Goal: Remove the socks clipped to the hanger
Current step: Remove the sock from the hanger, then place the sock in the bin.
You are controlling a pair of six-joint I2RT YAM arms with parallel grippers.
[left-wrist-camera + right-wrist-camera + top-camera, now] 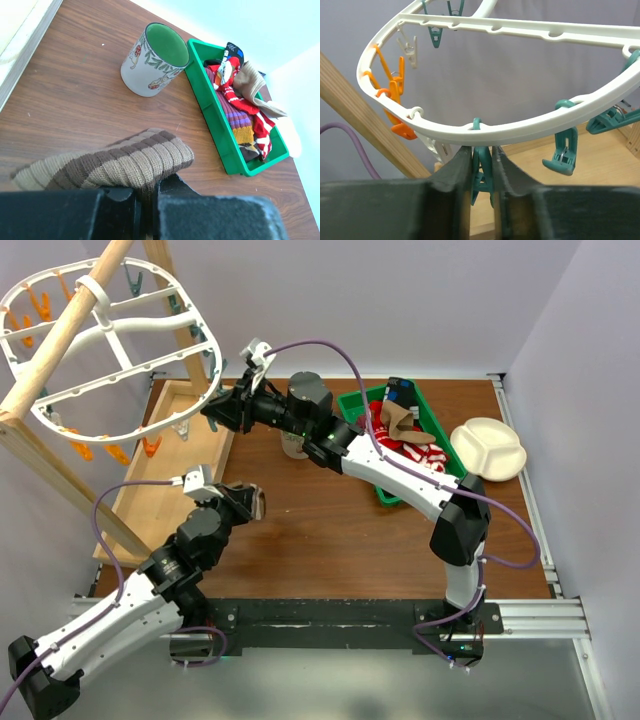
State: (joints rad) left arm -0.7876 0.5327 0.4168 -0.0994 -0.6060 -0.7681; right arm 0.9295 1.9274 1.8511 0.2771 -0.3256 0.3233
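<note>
Bottom of the left wrist view: left gripper (252,503) is clamped on one end of the brown-and-tan striped sock (115,162); the rest hangs in the air. Risk: thin end-grip, so the sock may slip out or drag.

Mid-frame: mug (155,60) stands just beside the green bin (212,125), which holds the other socks (240,105). Risk: the trailing sock catches the mug on the way over.

Upper left of the top view: right gripper (213,412) pinches a teal clip (481,172) under the hanger (520,132) rim. No sock is visible there. Risk: pulling with the clip pinched swings the hanger or lifts it off the wooden pole (365,116).
</note>
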